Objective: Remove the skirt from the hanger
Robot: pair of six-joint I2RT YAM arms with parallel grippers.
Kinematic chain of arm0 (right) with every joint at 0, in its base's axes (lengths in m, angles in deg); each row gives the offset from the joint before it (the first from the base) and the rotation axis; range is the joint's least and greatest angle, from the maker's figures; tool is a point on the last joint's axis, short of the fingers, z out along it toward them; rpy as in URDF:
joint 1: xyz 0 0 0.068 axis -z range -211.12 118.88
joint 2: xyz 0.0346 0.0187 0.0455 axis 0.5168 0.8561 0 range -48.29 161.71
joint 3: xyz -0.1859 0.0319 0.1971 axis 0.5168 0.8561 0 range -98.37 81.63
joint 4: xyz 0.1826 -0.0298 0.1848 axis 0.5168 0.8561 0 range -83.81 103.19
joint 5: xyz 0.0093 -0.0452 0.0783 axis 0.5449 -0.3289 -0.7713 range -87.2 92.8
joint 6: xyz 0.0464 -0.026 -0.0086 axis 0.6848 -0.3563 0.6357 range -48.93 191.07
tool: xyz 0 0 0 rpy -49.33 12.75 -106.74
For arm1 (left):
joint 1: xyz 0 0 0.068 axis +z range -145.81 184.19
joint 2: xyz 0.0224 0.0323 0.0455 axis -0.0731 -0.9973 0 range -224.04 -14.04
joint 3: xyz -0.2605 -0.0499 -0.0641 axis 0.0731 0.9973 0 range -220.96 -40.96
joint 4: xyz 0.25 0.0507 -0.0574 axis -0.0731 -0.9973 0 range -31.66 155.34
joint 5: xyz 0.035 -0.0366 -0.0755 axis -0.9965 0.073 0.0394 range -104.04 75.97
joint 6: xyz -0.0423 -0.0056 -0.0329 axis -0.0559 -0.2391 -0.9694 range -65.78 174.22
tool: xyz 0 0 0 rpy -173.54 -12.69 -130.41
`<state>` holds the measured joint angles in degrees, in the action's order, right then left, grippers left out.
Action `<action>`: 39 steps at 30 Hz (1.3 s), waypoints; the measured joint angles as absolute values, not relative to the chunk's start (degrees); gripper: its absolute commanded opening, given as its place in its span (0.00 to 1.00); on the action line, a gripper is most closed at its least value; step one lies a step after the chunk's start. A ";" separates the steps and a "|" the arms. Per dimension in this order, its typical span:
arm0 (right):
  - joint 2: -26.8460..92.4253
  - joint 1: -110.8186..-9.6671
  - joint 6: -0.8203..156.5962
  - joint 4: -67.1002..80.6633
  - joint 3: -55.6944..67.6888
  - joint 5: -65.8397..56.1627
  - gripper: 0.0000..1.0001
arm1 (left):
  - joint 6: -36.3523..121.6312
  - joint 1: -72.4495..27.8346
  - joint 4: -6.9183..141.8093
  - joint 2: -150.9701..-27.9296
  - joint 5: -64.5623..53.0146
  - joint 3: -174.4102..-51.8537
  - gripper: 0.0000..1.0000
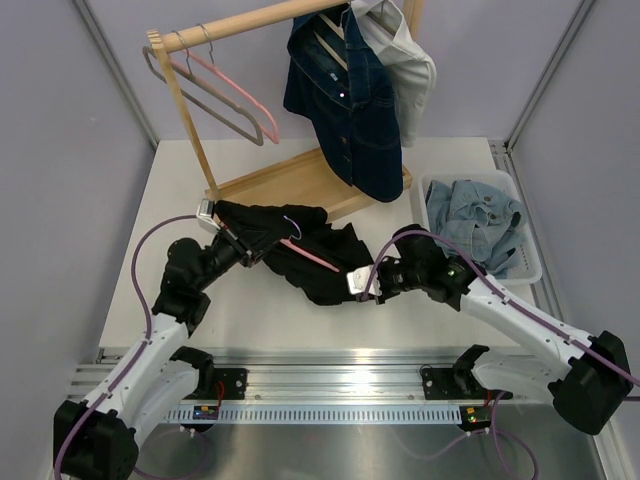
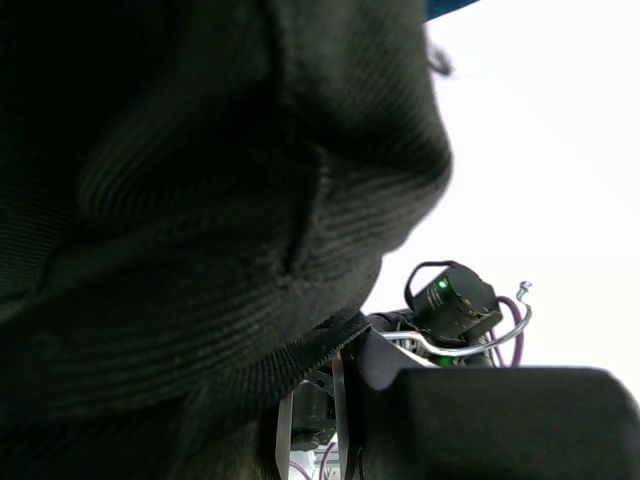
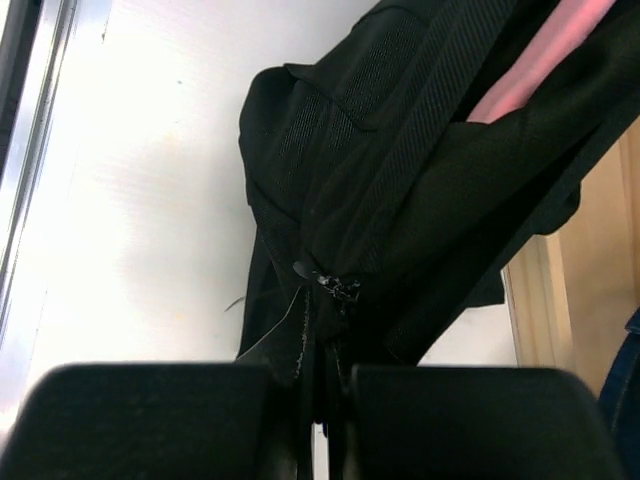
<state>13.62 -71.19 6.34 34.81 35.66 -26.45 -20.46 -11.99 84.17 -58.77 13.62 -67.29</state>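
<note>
Two grippers, one black skirt (image 1: 330, 250) held above the table (image 1: 260, 325), pink hanger (image 1: 310, 258) inside. Left gripper (image 1: 228, 232) apparently nipped on the hanger near its hook, right gripper (image 1: 348, 282) clamped on the zip edge, likely tensioning for slide-off.

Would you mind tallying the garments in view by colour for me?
Black: 1, the skirt
Dark blue denim: 1, the jacket, hanging
White: 1, the shirt, hanging behind it
Light blue denim: 1, the garment in the basket
Total: 4
</note>
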 measured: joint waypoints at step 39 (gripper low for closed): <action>27.30 -74.03 71.35 34.22 8.88 -24.90 0.40 | -12.50 -19.03 83.69 -58.66 -5.98 -70.48 0.00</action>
